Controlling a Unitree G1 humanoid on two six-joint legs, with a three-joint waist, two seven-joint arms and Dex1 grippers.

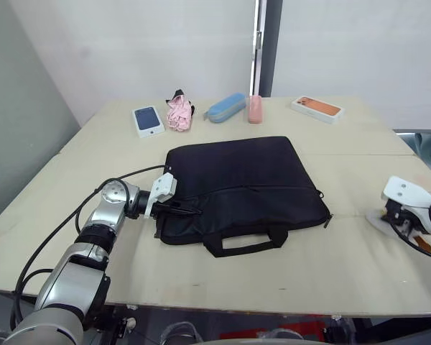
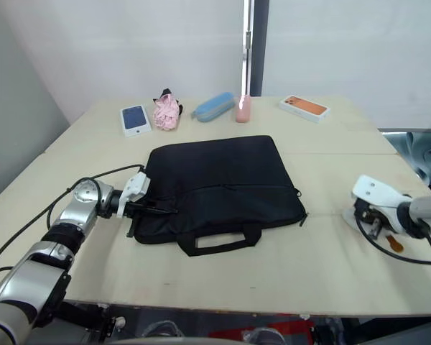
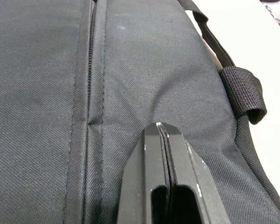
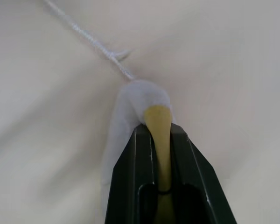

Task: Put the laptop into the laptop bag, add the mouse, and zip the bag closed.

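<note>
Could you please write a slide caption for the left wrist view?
Shut left pincer resting on the black soft fabric laptop bag beside its zip.

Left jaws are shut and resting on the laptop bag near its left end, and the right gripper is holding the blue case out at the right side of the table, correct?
Not quite. The right gripper is shut on a white plush item, as the right wrist view shows. The blue case lies at the table's far edge. The left gripper is shut on the laptop bag as you say.
</note>
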